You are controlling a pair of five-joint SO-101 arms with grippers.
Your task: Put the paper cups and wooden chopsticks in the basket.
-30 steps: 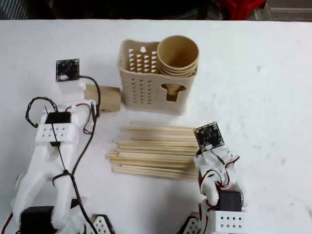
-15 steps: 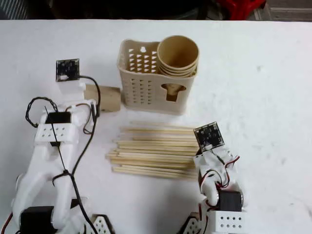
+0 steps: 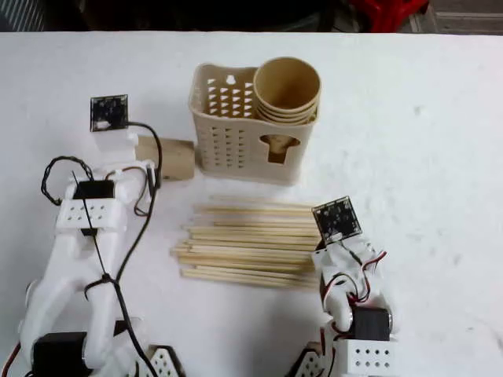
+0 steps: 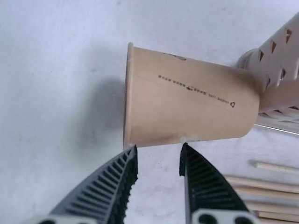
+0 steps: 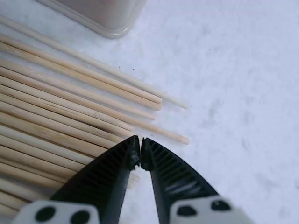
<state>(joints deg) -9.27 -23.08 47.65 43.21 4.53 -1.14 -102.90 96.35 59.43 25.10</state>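
A smooth tan paper cup lies on its side, touching the perforated beige plastic basket. The left gripper sits at the cup's wall, its ribbed jaws part open and empty. Slim round wooden chopsticks lie bundled on the arms' side of the basket. The right gripper is over their ends, jaws closed on nothing.

The white table carries a basket, 1 paper cup lying on its side beside it, and a pile of chopsticks.

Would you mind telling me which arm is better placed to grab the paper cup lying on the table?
Left. The left gripper, open, sits right at the cup beside the basket; the right gripper is shut over the chopsticks, farther off.
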